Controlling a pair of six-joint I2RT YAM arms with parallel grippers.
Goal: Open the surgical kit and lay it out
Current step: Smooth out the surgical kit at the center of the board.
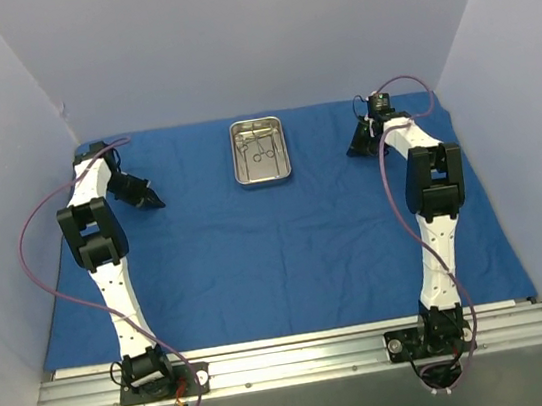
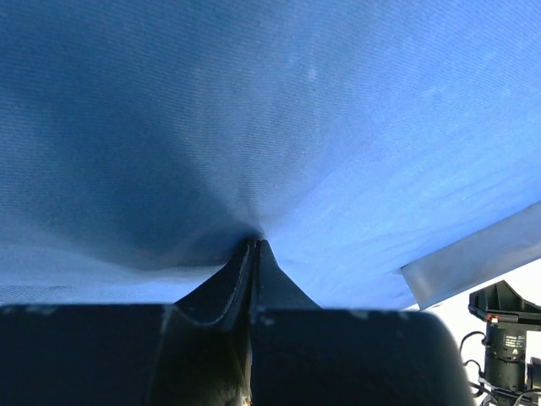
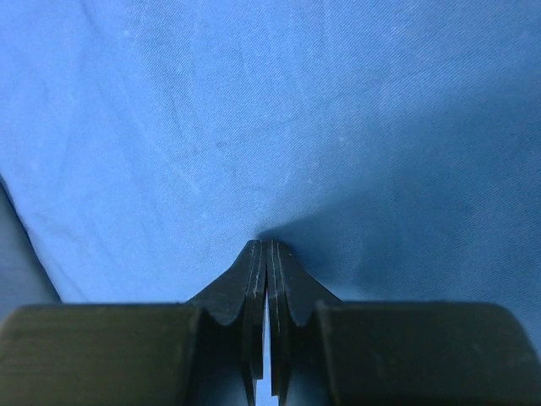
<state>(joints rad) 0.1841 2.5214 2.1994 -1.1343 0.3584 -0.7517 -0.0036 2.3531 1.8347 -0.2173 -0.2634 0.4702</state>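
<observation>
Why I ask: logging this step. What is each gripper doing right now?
Left gripper: shut, pinching the blue drape.
Right gripper: shut, pinching the same drape.

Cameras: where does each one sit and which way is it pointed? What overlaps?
Top external: high behind the robot, looking down and forward at the drape and tray; left arm and right arm show.
Left wrist: on the left arm, looking along the left gripper, shut on puckered drape.
Right wrist: same, along the right gripper, shut on drape.
Shared: all see the drape.
</observation>
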